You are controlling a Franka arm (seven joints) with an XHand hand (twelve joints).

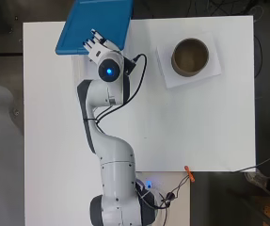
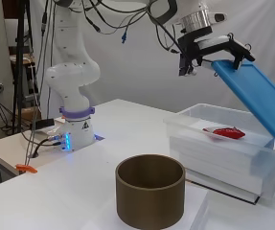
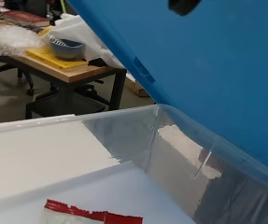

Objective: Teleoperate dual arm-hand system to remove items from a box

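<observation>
1. Fingers of the hand (image 2: pixel 209 45) curl over the raised edge of the blue lid (image 2: pixel 257 98), clamped on it; in the side view the black fingertips hook round the lid's upper end.
2. Seen from overhead, the hand (image 1: pixel 96 43) lies against the lid's near edge, and the lid (image 1: pixel 97 23) covers most of what is under it.
3. Tilted steeply, the lid slopes down from the hand to the far side of the clear box (image 2: pixel 223 148), where its lower end is cut off by the side view's edge.
4. Smooth, flat hard plastic makes up the lid, a rectangle with a raised rim; the wrist view shows a small moulded notch on its blue face (image 3: pixel 208 70).
5. Clear, thin-walled plastic forms the box, rectangular, with a rounded rim (image 3: pixel 124 114); it stands on the white bench (image 2: pixel 127 124).
6. A flat packet with a red strip (image 2: pixel 225 132) lies inside the box, near the top; the wrist view shows only its red-edged end (image 3: pixel 91 215), so its contents are hard to make out.
7. A brown, matte, open-topped cylinder (image 2: pixel 150 196) stands on a white sheet (image 1: pixel 210 70), well apart from the box.
8. Whether the lid's lower edge touches the box cannot be told.
</observation>
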